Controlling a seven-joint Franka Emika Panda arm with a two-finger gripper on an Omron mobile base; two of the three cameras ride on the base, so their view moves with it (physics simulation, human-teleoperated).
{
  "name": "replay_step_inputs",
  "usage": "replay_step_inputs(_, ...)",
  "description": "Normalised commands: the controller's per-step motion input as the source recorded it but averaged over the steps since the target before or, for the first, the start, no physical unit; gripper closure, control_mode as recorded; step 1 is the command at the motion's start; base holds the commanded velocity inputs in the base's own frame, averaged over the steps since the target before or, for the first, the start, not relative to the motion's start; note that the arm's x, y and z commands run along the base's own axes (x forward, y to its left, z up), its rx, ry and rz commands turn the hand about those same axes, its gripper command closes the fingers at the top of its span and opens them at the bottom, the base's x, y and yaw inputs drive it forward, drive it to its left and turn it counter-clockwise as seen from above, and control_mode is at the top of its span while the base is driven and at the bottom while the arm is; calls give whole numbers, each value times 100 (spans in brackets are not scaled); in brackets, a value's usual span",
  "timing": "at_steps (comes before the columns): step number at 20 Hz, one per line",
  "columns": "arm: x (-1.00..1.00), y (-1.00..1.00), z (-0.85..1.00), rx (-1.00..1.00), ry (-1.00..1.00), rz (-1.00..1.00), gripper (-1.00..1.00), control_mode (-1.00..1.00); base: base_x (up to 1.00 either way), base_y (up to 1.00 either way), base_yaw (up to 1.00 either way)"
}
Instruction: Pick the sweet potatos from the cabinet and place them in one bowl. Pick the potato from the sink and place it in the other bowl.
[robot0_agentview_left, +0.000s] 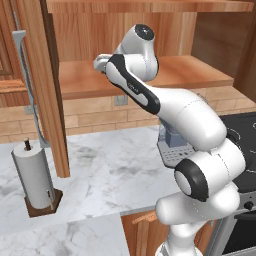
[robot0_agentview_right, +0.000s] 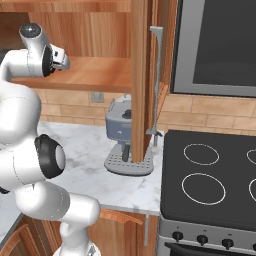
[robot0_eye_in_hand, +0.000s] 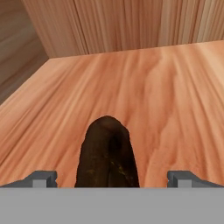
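The gripper (robot0_eye_in_hand: 112, 179) is spread wide, grasping nothing, its fingertips (robot0_eye_in_hand: 43, 178) set either side of a dark sweet potato (robot0_eye_in_hand: 107, 153) lying on the cabinet (robot0_agentview_left: 170, 75) shelf. Below, a marble counter (robot0_agentview_left: 100, 185) carries a paper-towel roll (robot0_agentview_left: 34, 175) and a grey coffee machine (robot0_agentview_right: 120, 135). A black stove (robot0_agentview_right: 210, 180) is seen beside it, brick behind

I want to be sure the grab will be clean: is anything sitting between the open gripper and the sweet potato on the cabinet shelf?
Nothing visible. In the hand view the sweet potato lies on the bare cabinet shelf, centred between the two fingertips of the open gripper, with only clear wood on either side.
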Motion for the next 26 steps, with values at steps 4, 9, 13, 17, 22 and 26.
replay_step_inputs(4, 0, 0, 0, 0, 0, 0, -100, -100, 0, 0, 0)
replay_step_inputs(9, 0, 0, 0, 0, 0, 0, 100, -100, 0, 0, 0)
replay_step_inputs(13, 0, 0, 0, 0, 0, 0, 100, -100, 0, 0, 0)
replay_step_inputs(17, 0, 0, 0, 0, 0, 0, 100, -100, 0, 0, 0)
replay_step_inputs(22, -18, -2, 0, 0, -1, 0, 100, -100, 0, 0, 0)
replay_step_inputs(26, -47, -8, 9, 0, -7, 0, 100, -100, 0, 0, 0)
